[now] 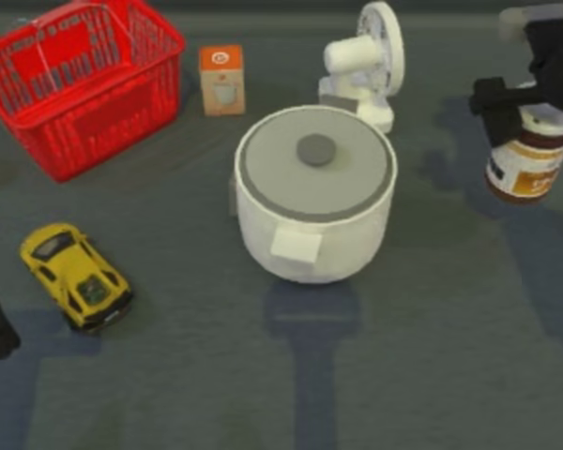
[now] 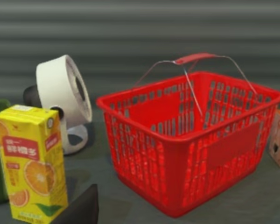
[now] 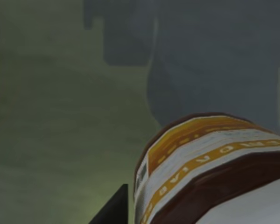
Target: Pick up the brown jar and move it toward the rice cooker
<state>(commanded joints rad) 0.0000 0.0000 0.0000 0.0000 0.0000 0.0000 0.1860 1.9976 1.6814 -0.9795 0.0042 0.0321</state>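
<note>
Right end effector (image 1: 530,111) grips brown jar (image 1: 525,164) near right edge

Rice cooker (image 1: 314,192) sits mid-table, fan (image 1: 366,64) just behind it, small box (image 1: 221,80) behind and to its left. Basket (image 1: 75,84) at the far left corner, toy car (image 1: 75,276) nearer on the left, well apart from the cooker. Right gripper (image 1: 530,98) at the table's right side holds the jar (image 1: 525,159) off the table, right of the cooker and apart from it; left arm parked at the left edge.
</note>
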